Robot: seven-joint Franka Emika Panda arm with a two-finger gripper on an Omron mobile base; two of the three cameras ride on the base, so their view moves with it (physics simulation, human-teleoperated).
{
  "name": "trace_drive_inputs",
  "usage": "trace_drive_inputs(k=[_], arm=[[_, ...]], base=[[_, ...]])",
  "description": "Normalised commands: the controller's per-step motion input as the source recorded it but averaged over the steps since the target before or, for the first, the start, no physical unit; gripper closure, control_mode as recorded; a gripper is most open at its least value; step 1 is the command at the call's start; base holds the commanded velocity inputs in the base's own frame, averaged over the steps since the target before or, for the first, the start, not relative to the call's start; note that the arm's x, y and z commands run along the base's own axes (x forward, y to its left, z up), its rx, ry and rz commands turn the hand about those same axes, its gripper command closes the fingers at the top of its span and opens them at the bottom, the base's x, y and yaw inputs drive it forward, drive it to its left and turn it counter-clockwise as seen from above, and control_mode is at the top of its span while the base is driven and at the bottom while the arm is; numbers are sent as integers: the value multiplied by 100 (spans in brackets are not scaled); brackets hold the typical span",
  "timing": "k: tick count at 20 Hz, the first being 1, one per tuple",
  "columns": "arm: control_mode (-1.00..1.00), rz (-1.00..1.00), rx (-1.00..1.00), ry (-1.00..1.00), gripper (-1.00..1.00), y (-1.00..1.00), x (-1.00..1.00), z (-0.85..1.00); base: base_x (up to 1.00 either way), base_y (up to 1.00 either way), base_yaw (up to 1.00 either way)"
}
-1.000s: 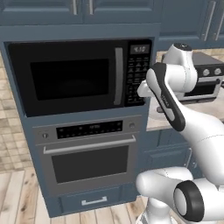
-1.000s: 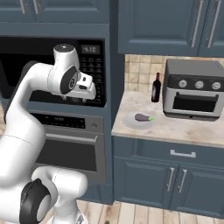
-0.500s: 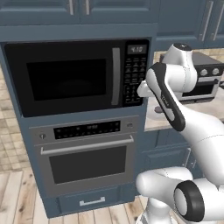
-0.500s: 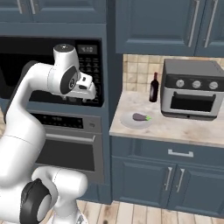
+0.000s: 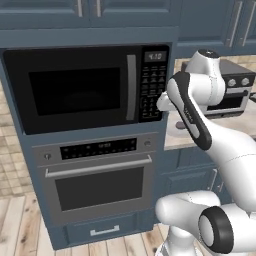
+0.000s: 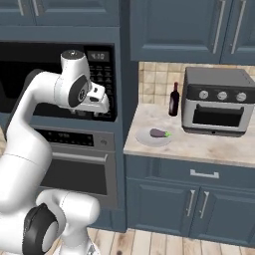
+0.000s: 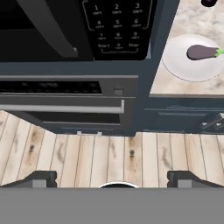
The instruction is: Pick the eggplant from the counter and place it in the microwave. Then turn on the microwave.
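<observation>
1. The gripper (image 6: pixel 101 101) hangs in front of the microwave (image 5: pixel 85 87), right by the keypad (image 5: pixel 153 90), jaws spread as wide as they go and holding nothing at all.
2. The eggplant (image 6: pixel 160 133) lies on a white plate (image 6: pixel 149 139) on the counter (image 6: pixel 219 145), well apart from the hand and off to the robot's right, with the stem end pointing toward the toaster oven (image 6: pixel 219 102).
3. In the hand view the eggplant (image 7: pixel 203 52) sits up in the far corner, so the hand looks down past the oven (image 7: pixel 65 94) at the floor rather than at it.
4. The microwave door is shut, handle (image 5: pixel 131 87) untouched, so the pick looks not yet begun.
5. A dark bottle (image 6: pixel 174 99) stands behind the plate by the wall, near enough to mind on a reach.
</observation>
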Motion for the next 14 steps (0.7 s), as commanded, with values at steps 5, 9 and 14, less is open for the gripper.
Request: trace_drive_inputs(k=[5,9,14], arm=[[100,0,0,0,-100,0,0,0],[100,0,0,0,-100,0,0,0],[100,0,0,0,-100,0,0,0]], base=[[22,-7,-1],[21,-5,0],[25,-3,-1]])
